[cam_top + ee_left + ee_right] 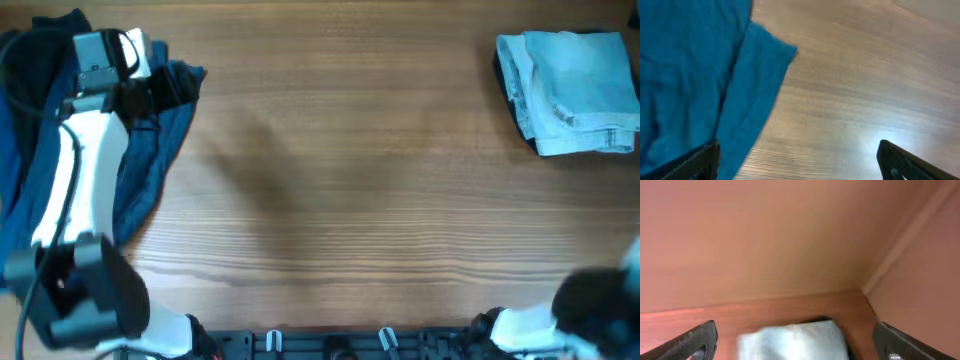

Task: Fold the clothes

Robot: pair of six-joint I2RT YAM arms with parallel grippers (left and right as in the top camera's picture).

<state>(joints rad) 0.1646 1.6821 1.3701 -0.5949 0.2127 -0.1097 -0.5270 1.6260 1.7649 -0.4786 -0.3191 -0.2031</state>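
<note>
The pale faded-blue denim shorts (570,90) lie folded in a stack at the table's far right. They also show blurred and low in the right wrist view (795,340). A dark navy garment (150,170) lies in a heap at the far left, with black cloth (30,60) behind it. In the left wrist view the navy garment (695,75) looks bright blue. My left gripper (165,92) hovers over the heap's right edge; its fingers (800,162) are wide apart and empty. My right gripper (800,342) is open and empty, well short of the shorts.
The wooden table (350,180) stretches between the two piles. The right arm's body (600,305) sits at the front right corner, the left arm's base (227,344) at the front left. A wall and corner (875,275) stand behind the shorts.
</note>
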